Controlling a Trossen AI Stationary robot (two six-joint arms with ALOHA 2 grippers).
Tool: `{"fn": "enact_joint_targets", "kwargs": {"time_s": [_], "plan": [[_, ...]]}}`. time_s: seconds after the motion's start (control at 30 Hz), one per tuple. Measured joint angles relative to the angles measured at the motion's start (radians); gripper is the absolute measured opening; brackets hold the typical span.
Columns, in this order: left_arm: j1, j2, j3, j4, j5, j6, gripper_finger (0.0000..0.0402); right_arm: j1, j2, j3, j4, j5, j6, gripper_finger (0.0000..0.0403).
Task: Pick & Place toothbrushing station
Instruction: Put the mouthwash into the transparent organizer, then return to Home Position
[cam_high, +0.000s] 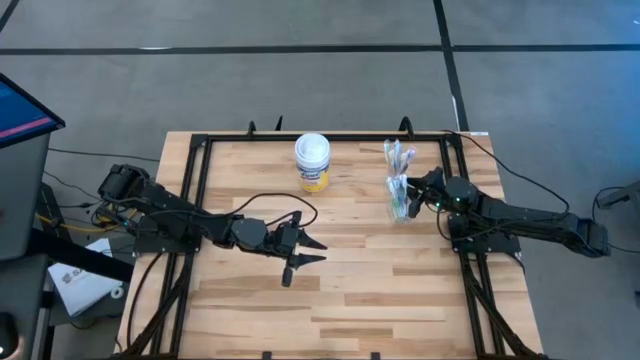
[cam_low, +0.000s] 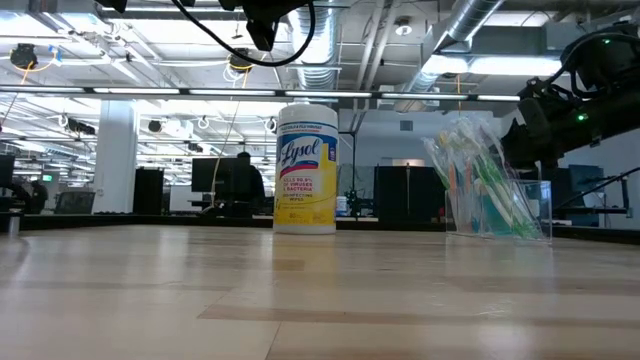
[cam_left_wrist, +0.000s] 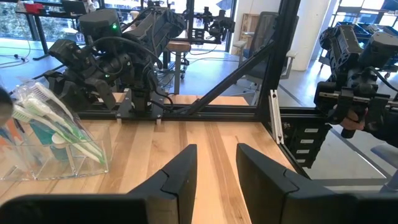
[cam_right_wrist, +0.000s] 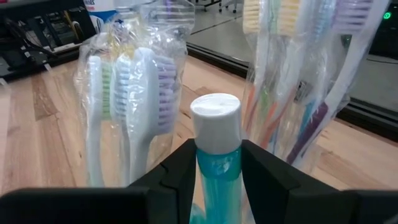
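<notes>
The tabletop (cam_high: 330, 290) is pale wood in butcher-block strips, smooth, with a soft sheen; the frame (cam_high: 200, 150) along its edges looks like matt black metal; near the back edge the canister (cam_high: 312, 163) has a glossy yellow printed label and a white plastic lid; by the right edge the toothbrushing station (cam_low: 497, 200) is clear, glossy plastic; its toothbrushes (cam_right_wrist: 134, 106) are smooth plastic in crinkled transparent wrappers; the tube (cam_right_wrist: 216, 155) is shiny teal plastic with a matt white cap; both arms' gripper fingers (cam_left_wrist: 183, 174) are matt black plastic.

Canister (cam_low: 306, 170): I see it upright, mid-table.
Clear holder (cam_low: 497, 190): my toothbrushes (cam_low: 480, 175) lean inside, right of canister.
</notes>
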Motion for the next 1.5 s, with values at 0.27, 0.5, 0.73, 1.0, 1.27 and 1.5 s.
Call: {"fn": "enact_joint_targets", "kwargs": {"time_s": [0.27, 0.5, 0.73, 1.0, 1.27, 1.5], "plan": [[0.0, 0.0, 0.0, -0.001, 0.0, 0.0, 0.0106, 0.0, 0.0, 0.002, -0.001, -0.024, -0.026, 0.0113], [0.0, 0.0, 0.0, -0.001, 0.0, 0.0, 0.0106, -0.001, 0.0, 0.002, -0.055, -0.026, -0.027, 0.0144], [0.0, 0.0, 0.0, -0.002, 0.0, 0.0, 0.0106, -0.003, 0.0, 0.009, -0.067, -0.017, -0.039, 0.0205], [0.0, 0.0, 0.0, -0.003, 0.0, 0.0, 0.0106, -0.003, 0.0, 0.09, -0.132, 0.015, -0.069, 0.0203], [0.0, 0.0, 0.0, -0.003, 0.0, 0.0, 0.0106, -0.003, 0.0, 0.205, -0.213, 0.059, -0.125, 0.0174], [0.0, 0.0, 0.0, -0.003, 0.0, 0.0, 0.0106, -0.001, 0.0, 0.315, -0.272, 0.058, -0.156, 0.0156]]}}
